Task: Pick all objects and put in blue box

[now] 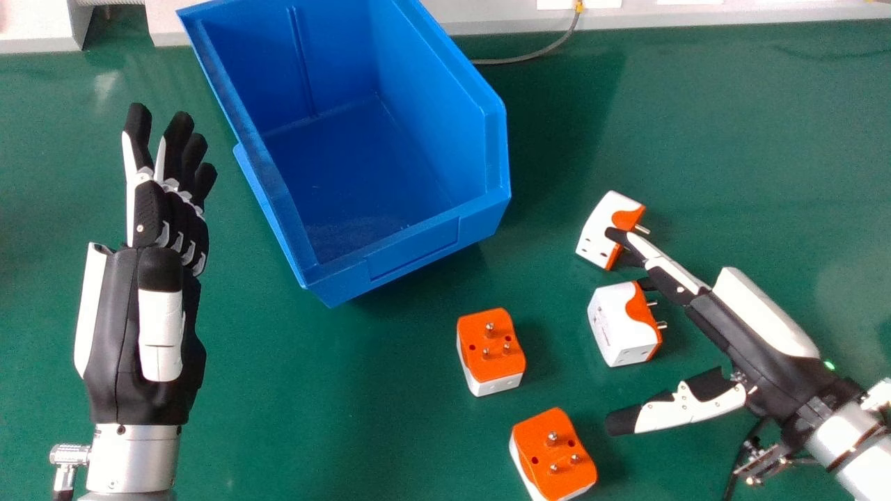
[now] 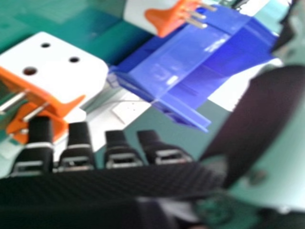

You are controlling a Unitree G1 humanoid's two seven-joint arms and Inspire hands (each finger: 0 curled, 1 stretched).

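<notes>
A green table (image 1: 278, 431) spreads across the scene, with a white ledge (image 1: 487, 21) along its far side. The blue box (image 1: 498, 153) stands on the far part of the table, left of centre, its near wall bearing an outlined rectangular panel (image 1: 414, 247).

The left hand (image 1: 146, 313) is over the left side of the table, left of the box, its fingers loosely extended toward the far side. The right hand (image 1: 766, 376) comes in from the right, fingers stretched toward the far left and thumb held well away from them; hand open, clamped on nothing.

Four white-and-orange plug adapters lie on the table outside the box. The far right adapter (image 1: 595, 229) is partly behind a fingertip; whether they touch, I cannot tell. Just nearer is the middle right adapter (image 1: 609, 313), by the fingers, with its metal pins pointing right. Left of it, near the box's near corner, the left adapter (image 1: 491, 341) has its orange face and pins up. The nearest adapter (image 1: 543, 445) lies the same way, left of the thumb.

A thin grey cable (image 1: 536, 54) runs at the far side, right of the box. Smallest is faint grey print (image 1: 604, 332) on the middle right adapter's white face.
</notes>
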